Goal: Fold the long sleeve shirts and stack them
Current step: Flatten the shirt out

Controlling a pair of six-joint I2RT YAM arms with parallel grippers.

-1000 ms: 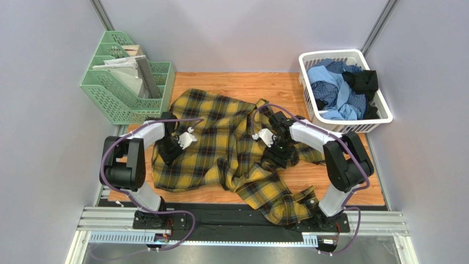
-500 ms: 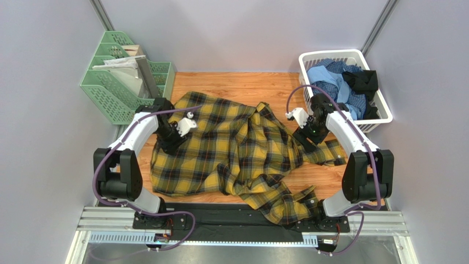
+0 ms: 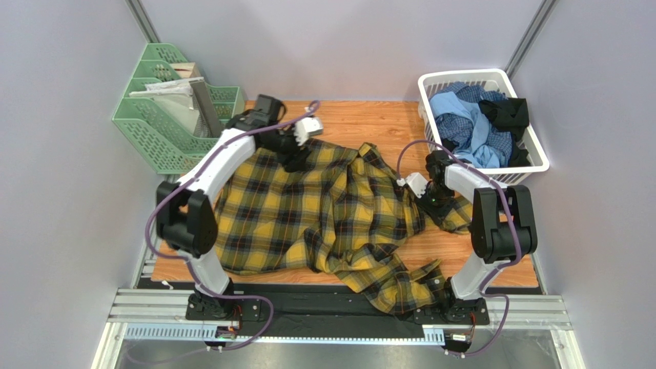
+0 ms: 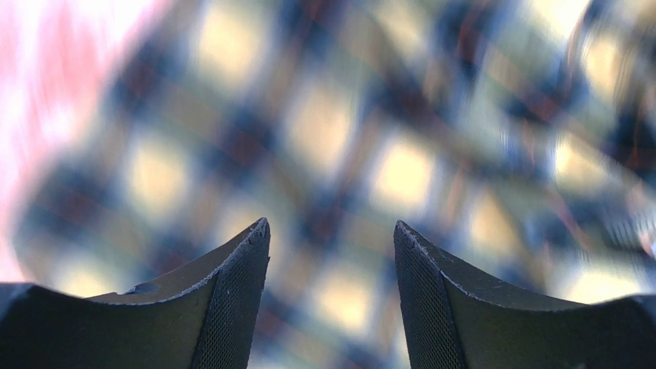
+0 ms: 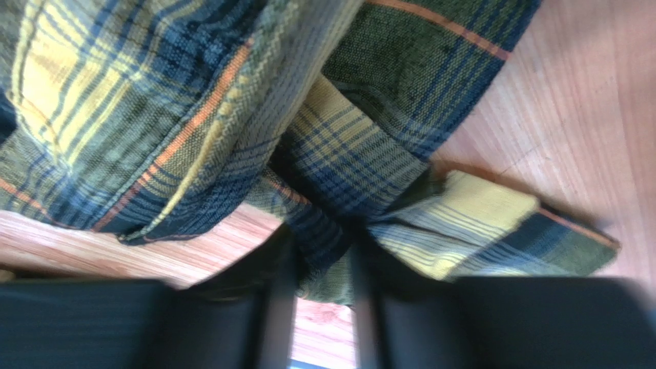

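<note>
Reaching across to the far side of the table [image 3: 362,123], the left gripper [image 3: 296,160] sits at the back edge of the plaid shirt [image 3: 323,211], close to the green file rack [image 3: 154,138]. From the left wrist, its fingers [image 4: 239,292] stand well apart, a clear gap between them and nothing in that gap. The left gripper [image 4: 331,225] has only a motion-blurred wash of yellow and dark plaid beyond its tips, and whether those tips touch the cloth I cannot tell. Over on the other side, the right gripper [image 3: 437,211] is down at the shirt's right-hand edge, just in front of the white laundry basket [image 3: 493,178]. The right wrist view says it all: the right gripper [image 5: 322,238] is partly open, its jaws still apart with a narrow fold of the plaid shirt [image 5: 339,177] beyond their tips, bare wood showing either side. The shirt itself lies crumpled and spread over the middle of the table, with one part trailing off the near edge between the arm bases. More shirts [image 3: 470,127], blue and black, are heaped in the basket at the far right corner.
</note>
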